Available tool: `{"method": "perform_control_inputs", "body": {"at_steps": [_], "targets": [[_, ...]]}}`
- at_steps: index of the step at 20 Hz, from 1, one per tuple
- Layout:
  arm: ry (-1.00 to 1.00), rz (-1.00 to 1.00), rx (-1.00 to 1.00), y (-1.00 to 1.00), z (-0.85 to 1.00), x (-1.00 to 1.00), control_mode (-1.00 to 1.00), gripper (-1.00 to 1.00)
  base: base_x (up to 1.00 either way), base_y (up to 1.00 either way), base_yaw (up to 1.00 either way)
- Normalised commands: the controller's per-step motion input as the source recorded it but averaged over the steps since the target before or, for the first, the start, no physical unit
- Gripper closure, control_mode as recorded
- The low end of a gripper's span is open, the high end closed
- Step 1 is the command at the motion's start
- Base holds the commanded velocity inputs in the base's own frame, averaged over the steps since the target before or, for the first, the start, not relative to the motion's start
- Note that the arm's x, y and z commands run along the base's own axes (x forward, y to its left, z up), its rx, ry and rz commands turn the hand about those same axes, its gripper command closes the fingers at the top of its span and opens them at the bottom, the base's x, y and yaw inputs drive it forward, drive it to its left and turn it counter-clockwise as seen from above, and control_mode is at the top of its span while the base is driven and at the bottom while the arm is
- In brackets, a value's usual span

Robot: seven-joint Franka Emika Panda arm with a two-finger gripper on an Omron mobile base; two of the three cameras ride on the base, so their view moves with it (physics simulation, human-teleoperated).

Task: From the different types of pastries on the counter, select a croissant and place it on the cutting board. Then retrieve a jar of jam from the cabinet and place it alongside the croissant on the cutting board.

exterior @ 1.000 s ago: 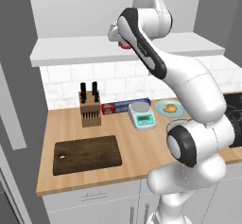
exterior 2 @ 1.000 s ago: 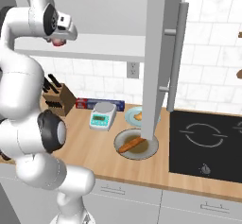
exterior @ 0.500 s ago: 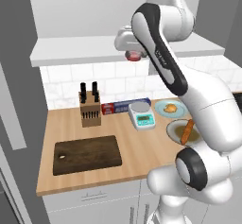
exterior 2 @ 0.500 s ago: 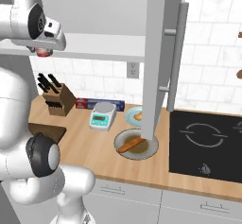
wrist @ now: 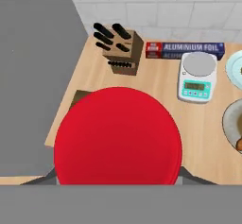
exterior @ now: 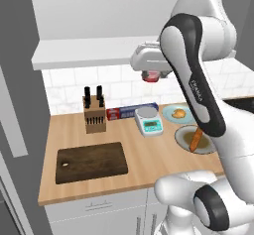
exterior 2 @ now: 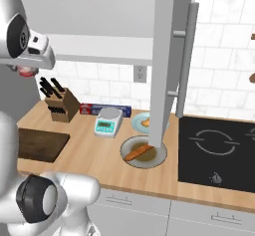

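Observation:
My gripper [exterior: 152, 75] is shut on the jar of jam [exterior: 152, 77], which hangs high over the counter [exterior: 134, 154], just below the cabinet shelf ledge [exterior: 89, 50]. The right base view has the jar [exterior 2: 26, 70] at the far left, above the knife block. In the hand view its red lid [wrist: 118, 140] shows between the fingers. The dark cutting board [exterior: 92, 162] lies bare at the counter's front left. A golden croissant [exterior: 179, 113] sits on a pale blue plate. A long orange-brown pastry [exterior: 196, 139] lies on the nearer plate.
A knife block [exterior: 94, 115], a foil box [exterior: 131, 111] and a kitchen scale [exterior: 150, 121] stand along the back of the counter. An open cabinet door [exterior 2: 167, 65] hangs in front of the plates. A black hob [exterior 2: 219, 150] lies at the right.
The arm has drawn the jar out from the shelf ledge and lowered it, nearer the robot. Nothing on the counter has moved.

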Motion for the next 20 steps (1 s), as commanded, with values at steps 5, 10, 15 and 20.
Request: {"method": "perform_control_inputs", "body": {"at_steps": [5, 10, 15, 20], "targets": [[0.0, 0.42, 0.02, -0.03, -0.52, -0.65, -1.0, 1.0, 0.0, 0.0, 0.0], [0.0, 0.56, 0.01, -0.01, -0.65, -0.17, -1.0, 1.0, 0.0, 0.0, 0.0], [-0.01, 0.64, 0.01, 0.0, -0.61, 0.0, -1.0, 1.0, 0.0, 0.0, 0.0], [-0.12, 0.56, 0.0, 0.0, -0.49, 0.3, -1.0, 1.0, 0.0, 0.0, 0.0]]}}
